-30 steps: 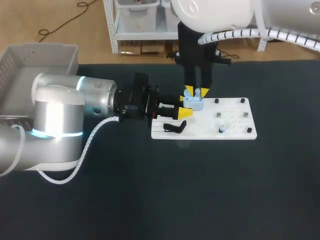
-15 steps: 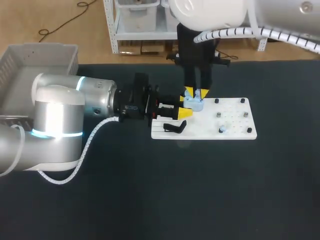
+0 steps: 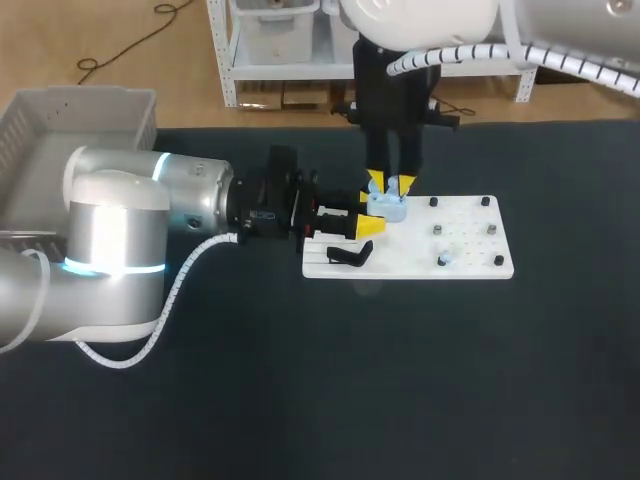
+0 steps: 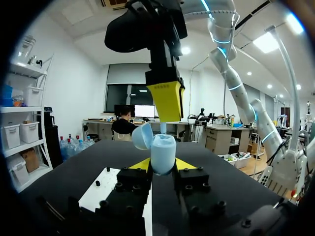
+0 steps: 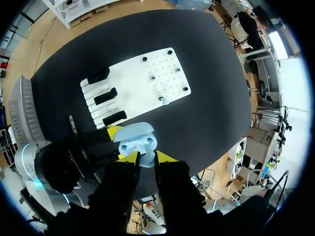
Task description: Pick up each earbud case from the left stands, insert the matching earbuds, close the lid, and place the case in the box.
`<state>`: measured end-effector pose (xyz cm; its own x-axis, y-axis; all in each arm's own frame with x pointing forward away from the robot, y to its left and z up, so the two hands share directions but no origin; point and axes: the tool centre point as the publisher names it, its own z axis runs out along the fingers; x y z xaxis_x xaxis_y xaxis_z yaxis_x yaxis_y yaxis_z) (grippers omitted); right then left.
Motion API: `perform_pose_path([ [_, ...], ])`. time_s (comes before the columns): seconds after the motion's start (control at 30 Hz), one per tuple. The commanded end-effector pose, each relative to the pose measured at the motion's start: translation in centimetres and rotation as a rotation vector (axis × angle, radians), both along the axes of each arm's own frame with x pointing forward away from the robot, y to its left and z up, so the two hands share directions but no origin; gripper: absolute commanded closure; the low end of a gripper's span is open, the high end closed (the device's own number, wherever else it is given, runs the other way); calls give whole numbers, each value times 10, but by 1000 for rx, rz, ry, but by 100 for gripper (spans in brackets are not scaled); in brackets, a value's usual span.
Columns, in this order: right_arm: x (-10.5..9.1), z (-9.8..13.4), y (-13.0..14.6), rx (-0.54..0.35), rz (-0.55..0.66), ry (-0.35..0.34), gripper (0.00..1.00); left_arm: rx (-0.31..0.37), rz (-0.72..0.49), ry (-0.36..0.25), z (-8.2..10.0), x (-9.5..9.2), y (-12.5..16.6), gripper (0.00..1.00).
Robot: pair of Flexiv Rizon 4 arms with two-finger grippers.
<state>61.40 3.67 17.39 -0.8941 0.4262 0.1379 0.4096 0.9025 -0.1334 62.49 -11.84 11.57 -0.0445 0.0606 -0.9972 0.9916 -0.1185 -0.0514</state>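
Left gripper [image 3: 368, 219] clamps the open earbud case [image 4: 162, 152] — right gripper [image 3: 391, 184], seemingly pinching an earbud [image 4: 162, 129], should press straight down, gently.

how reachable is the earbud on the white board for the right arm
Probably yes: the earbud lies uncovered on the white board near the right gripper, with nothing over it.
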Motion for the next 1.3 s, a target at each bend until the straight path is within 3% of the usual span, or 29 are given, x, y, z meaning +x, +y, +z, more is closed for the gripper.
perform_pose_path([
  [0.03, -1, -4, -2, 5, -3, -1, 100, -3, 0, -2, -1, 0, 0, 100],
  [1.07, 4, -15, -6, 7, -29, 24, 100, -3, 0, -2, -1, 0, 0, 100],
  [1.13, 4, -15, -6, 9, -30, 25, 72, -3, 0, -2, -1, 0, 0, 100],
  [1.17, 4, -14, -6, 11, -30, 24, 65, -3, 0, -2, -1, 0, 0, 100],
  [1.3, 3, -12, -5, 19, -28, 18, 59, -3, 0, -2, -1, 0, 0, 100],
])
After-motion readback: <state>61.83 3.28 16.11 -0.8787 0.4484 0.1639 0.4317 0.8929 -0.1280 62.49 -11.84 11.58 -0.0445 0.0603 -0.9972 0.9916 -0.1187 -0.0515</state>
